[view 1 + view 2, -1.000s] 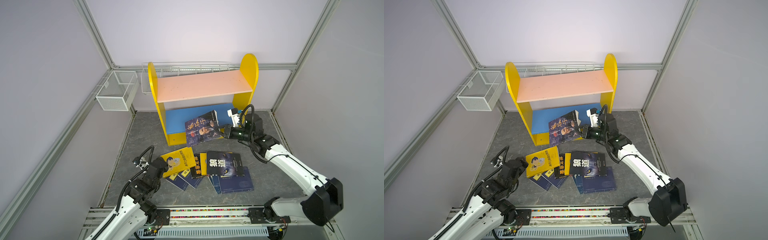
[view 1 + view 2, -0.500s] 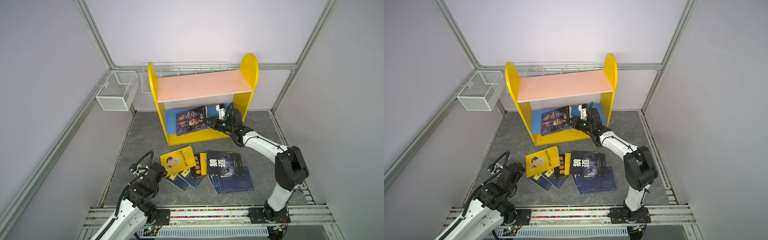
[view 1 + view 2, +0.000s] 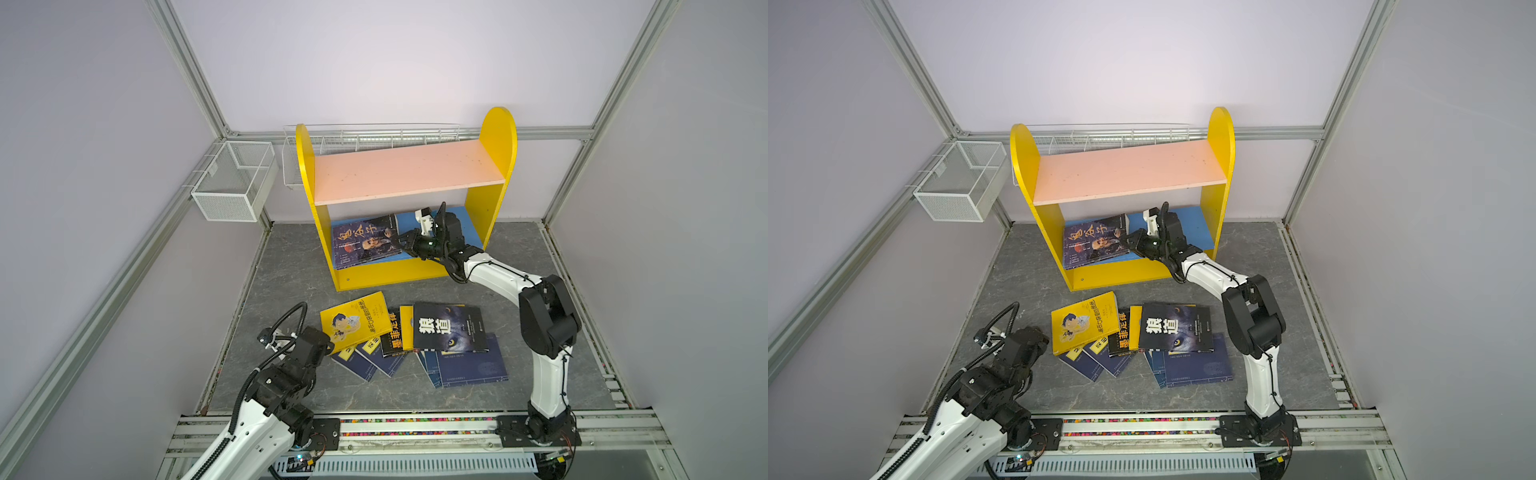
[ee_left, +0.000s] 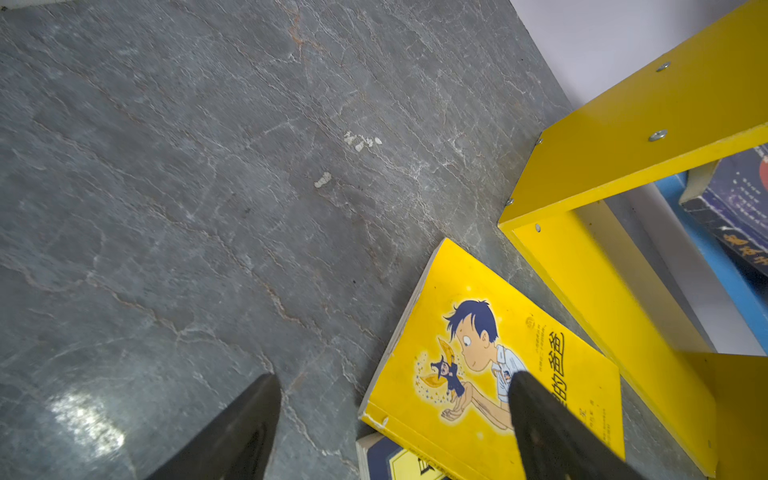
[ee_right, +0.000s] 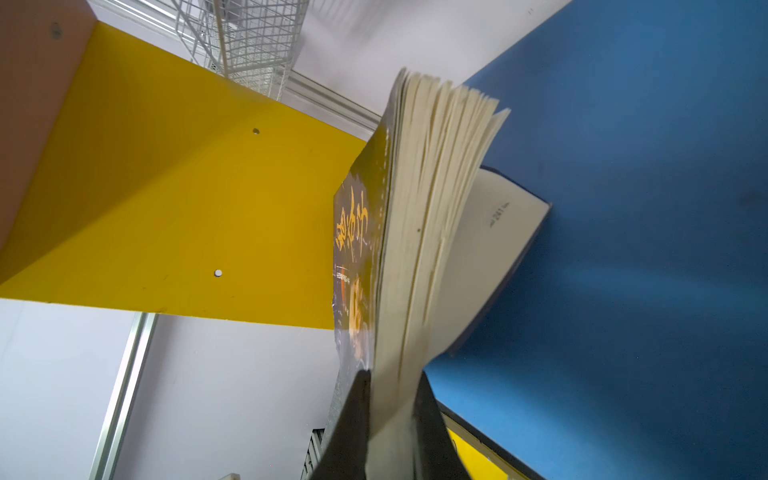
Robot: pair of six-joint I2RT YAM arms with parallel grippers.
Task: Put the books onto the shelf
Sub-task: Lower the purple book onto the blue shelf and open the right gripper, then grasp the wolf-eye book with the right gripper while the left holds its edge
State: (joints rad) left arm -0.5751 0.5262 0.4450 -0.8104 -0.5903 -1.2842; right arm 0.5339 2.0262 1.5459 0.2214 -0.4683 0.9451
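**Book going onto the lower board**

Right end effector (image 3: 400,240) is clamped nearly shut on the page edge of the dark portrait book (image 3: 365,243). The right wrist view shows both fingers (image 5: 353,424) pinching the paper block, with loose pages fanning out and the back cover sagging toward the blue lower board (image 3: 469,232). From my grip the book stretches away toward the shelf's (image 3: 496,137) left side panel. Its long axis runs along the board, and the cover is tilted up and facing out of the bay, neither flat nor standing. Whether its far edge touches that panel I cannot tell. I judge the next move turns on this: letting go as it is would drop the book flat, while standing it needs the gripped edge raised and pushed toward the panel.

Left end effector (image 4: 392,376) hangs wide open and empty low over the desk (image 4: 208,187), with the yellow cartoon book (image 4: 490,332) right ahead and one finger seen over its cover. The remaining books, the wolf cover (image 3: 449,328) among them, lie overlapped on the desk in front of the shelf, the yellow one nearest my left arm.
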